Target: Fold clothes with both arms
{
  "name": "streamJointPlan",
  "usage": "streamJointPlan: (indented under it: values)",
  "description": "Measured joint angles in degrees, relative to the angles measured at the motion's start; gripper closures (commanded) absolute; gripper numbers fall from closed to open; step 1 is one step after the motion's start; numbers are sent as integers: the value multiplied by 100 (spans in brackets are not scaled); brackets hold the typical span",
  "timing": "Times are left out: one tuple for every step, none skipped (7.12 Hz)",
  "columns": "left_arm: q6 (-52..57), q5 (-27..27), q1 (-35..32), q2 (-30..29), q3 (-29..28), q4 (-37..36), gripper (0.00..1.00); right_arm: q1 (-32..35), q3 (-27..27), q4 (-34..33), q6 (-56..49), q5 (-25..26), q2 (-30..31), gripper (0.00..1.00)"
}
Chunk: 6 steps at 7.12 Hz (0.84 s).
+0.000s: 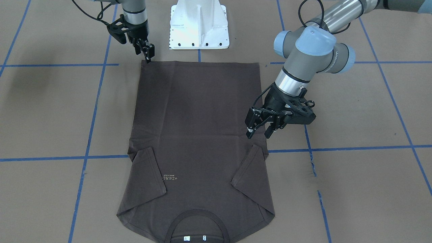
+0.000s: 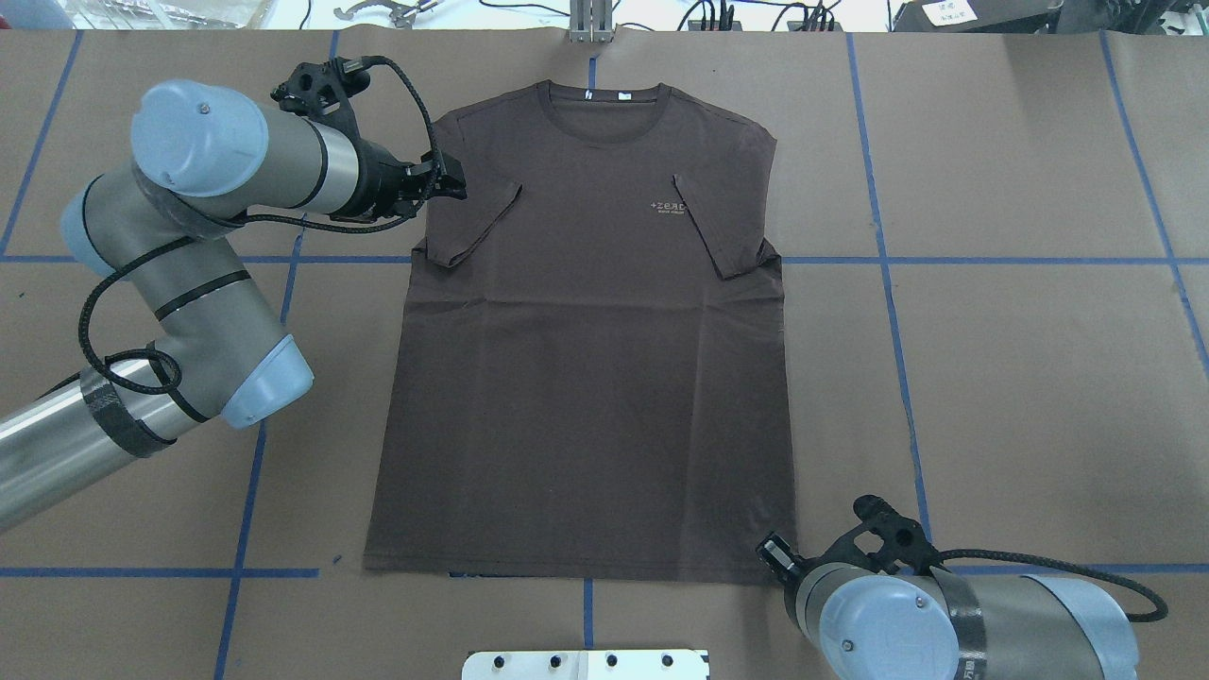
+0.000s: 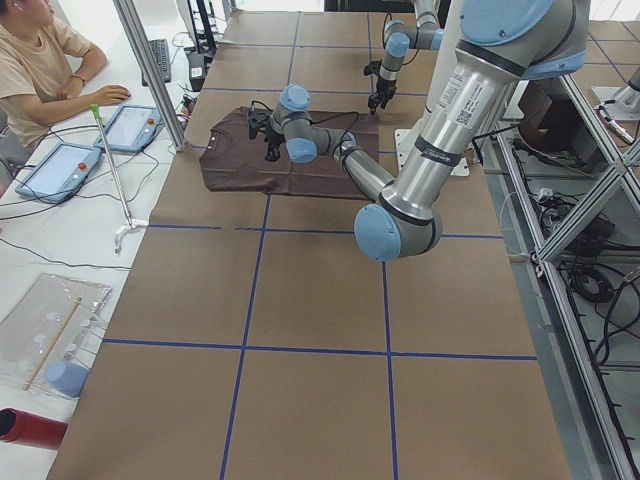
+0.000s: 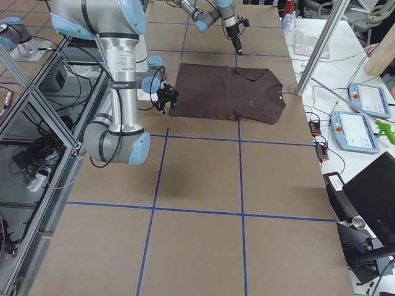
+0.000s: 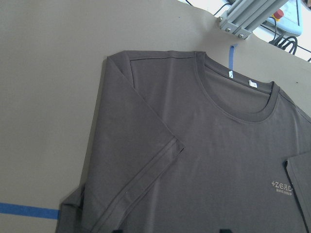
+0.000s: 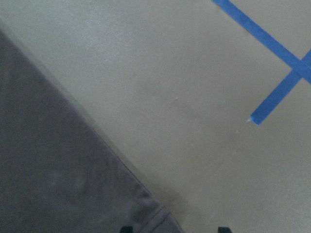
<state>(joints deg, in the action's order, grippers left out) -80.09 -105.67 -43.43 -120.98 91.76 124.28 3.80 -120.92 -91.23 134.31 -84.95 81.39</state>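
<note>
We see a brown T-shirt (image 2: 586,378) flat on the table (image 2: 992,378), chest up, sleeves (image 1: 249,175) folded inward. Its long axis runs straight away from the robot, with the hem (image 2: 586,573) nearest and the collar (image 5: 238,115) farthest.

At the hem's right corner the right gripper (image 1: 147,55) points down, fingers parted and empty, the corner just beneath them.

Farther out, the left gripper (image 1: 260,133) hovers above the shirt's left edge beside the folded sleeve, fingers spread wide, holding nothing.

We judge the right arm the one placed for a hem grasp; the left hem corner is unattended.

The chest lettering (image 5: 282,187) seems to read "+ZEAL", with an illegible smaller line beneath. The two white neck labels (image 5: 252,83) are too small to read.
</note>
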Motion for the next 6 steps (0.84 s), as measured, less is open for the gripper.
streamJointPlan:
  values:
    - [-4, 2, 0, -1, 0, 0, 27, 0, 42, 0, -5, 0, 0, 67]
    - [-6, 2, -2, 1, 1, 0, 27, -2, 65, 0, -7, -7, 0, 100]
    - [-6, 3, -1, 3, 3, 0, 27, -5, 73, 0, -3, -11, -3, 100]
    - [-8, 3, -1, 3, 4, 0, 27, -11, 69, 1, -2, -14, -6, 100]
    - [-12, 3, -4, 4, 6, 0, 27, -15, 57, 5, -1, -18, -8, 100]
    - [-14, 3, -6, 2, 11, 0, 25, -9, 44, 12, -1, -22, -22, 100]
